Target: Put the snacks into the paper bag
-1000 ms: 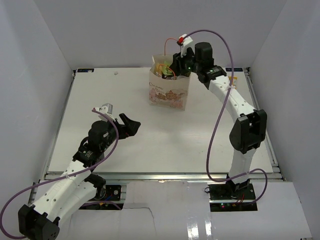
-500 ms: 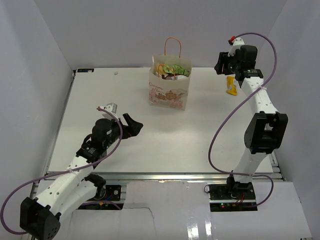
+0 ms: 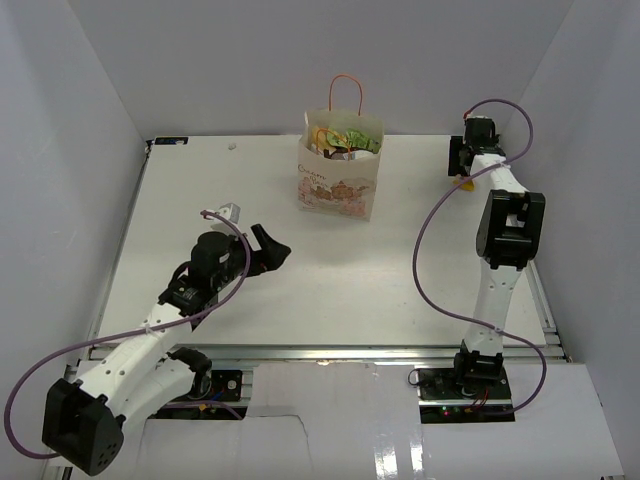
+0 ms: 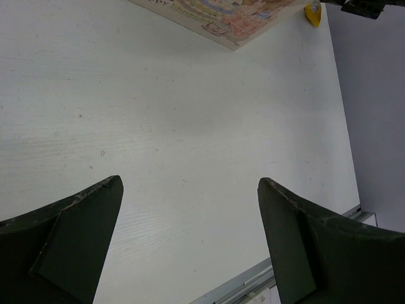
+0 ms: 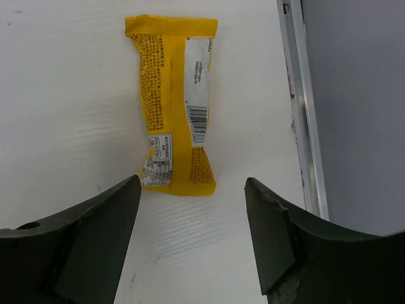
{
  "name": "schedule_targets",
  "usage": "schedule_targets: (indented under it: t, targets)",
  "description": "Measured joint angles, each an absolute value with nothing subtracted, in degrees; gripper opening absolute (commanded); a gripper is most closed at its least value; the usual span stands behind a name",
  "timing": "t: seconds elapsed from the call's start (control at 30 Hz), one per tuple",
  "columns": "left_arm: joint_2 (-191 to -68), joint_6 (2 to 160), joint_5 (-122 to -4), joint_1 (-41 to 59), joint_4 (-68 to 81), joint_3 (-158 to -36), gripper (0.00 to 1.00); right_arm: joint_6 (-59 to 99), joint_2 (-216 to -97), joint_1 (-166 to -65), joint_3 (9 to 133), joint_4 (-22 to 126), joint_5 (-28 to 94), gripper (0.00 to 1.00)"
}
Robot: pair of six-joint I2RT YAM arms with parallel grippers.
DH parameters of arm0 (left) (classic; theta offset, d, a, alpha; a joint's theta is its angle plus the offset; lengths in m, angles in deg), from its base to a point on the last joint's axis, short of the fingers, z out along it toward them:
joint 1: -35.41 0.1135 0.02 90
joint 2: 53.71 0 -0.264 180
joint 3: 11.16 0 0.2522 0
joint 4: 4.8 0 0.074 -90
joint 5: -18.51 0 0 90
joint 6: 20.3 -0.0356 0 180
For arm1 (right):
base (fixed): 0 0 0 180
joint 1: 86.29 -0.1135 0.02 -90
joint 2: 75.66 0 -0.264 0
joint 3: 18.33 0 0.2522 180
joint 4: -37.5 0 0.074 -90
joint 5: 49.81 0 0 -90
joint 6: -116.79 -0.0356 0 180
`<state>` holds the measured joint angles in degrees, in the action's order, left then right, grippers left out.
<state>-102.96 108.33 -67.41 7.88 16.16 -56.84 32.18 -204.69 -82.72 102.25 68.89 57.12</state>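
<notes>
The cream paper bag (image 3: 338, 180) stands upright at the table's far middle, with green and yellow snack packets (image 3: 340, 140) showing in its open top. Its lower front edge shows in the left wrist view (image 4: 234, 16). One yellow pouch (image 5: 174, 104) lies flat on the table near the right rail; it is partly seen in the top view (image 3: 463, 182). My right gripper (image 5: 193, 190) is open and empty, hovering over the pouch's near end. My left gripper (image 4: 190, 190) is open and empty above bare table at the left (image 3: 272, 250).
A metal rail (image 5: 302, 107) runs along the table's right edge close to the yellow pouch. White walls enclose the table on three sides. The bag's orange handle (image 3: 347, 92) stands up above its rim.
My right arm has left the bag's top, swung to the far right and come down over the yellow pouch. My left gripper has shifted slightly right and forward.
</notes>
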Motion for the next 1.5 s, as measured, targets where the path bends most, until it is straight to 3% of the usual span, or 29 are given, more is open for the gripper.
schedule_targets:
  t: [0.23, 0.4, 0.63, 0.83, 1.1, 1.3, 1.5]
  targets:
    - [-106.68, 109.93, -66.32, 7.88, 15.85, -58.13, 0.98, 33.95, -210.25, -83.24, 105.84, 67.66, 60.29, 0.7]
    - [-109.08, 110.93, -65.71, 7.88, 15.75, -60.03, 0.98, 34.43, -213.94, -83.42, 107.85, 67.4, 60.16, 0.6]
    - [-109.19, 111.77, -65.03, 7.88, 15.79, -60.56, 0.98, 35.06, -215.53, -83.35, 110.34, 66.77, 57.82, 0.28]
    - [-106.72, 112.44, -65.07, 7.88, 15.83, -60.56, 0.98, 36.33, -214.94, -82.61, 109.69, 66.07, 51.99, 0.08]
    - [-102.59, 112.71, -65.82, 7.88, 15.94, -59.88, 0.98, 43.48, -201.09, -78.63, 91.52, 67.88, 24.77, 0.08]
    - [-100.4, 112.46, -66.23, 7.88, 16.01, -58.11, 0.98, 46.1, -183.08, -77.25, 75.04, 67.23, 4.75, 0.08]
    - [-99.01, 111.07, -66.21, 7.88, 15.88, -57.02, 0.98, 41.73, -170.86, -79.68, 75.17, 64.23, -5.37, 0.08]
